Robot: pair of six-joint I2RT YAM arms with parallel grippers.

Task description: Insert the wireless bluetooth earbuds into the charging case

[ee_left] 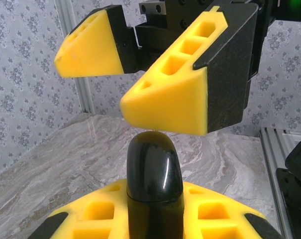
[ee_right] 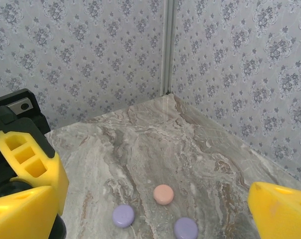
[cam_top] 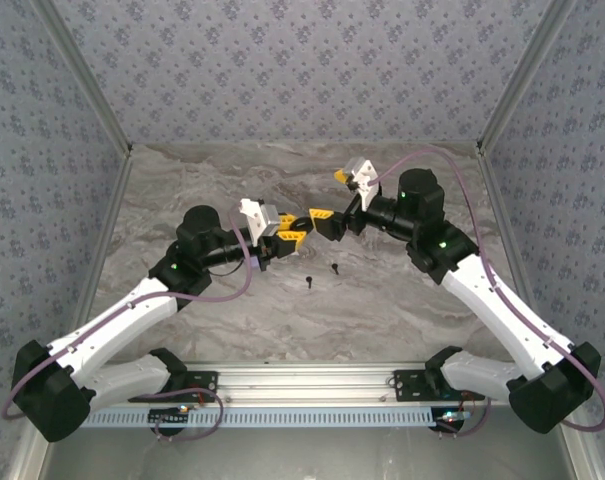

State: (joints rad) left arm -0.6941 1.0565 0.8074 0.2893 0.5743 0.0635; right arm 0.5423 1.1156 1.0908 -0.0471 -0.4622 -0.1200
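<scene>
- Left gripper (cam_top: 292, 236) is clenched on a glossy black capsule-shaped case (ee_left: 152, 179), which stands upright between its yellow fingers (ee_left: 98, 211) in the left wrist view.
- Right gripper (cam_top: 320, 221) is released, with its jaws spread wide and nothing between them. In the left wrist view it hangs just above the rounded top of the case, tip to tip with the left gripper over the middle of the table (cam_top: 232, 320).
- Two black wireless bluetooth earbuds (cam_top: 309, 281) lie on the bare table just on the near side of the grippers. The second (cam_top: 335, 267) sits slightly apart from the first, and both are outside the case.
- Grey-and-cream veined marble covers the table, and it has a dull sheen.
- Three small round discs rest on the marble in the right wrist view: one pink (ee_right: 163, 194) and two lavender (ee_right: 123, 216) (ee_right: 185, 228). They lie near each other without touching.
- Walls (cam_top: 282, 70) papered in grey-blue with a repeating floral motif close in the table on three sides.
- A pale metal post (ee_right: 166, 45) runs up the corner where two walls meet.
- A slotted aluminium rail (cam_top: 302, 385) lines the near edge and carries both arm bases.
</scene>
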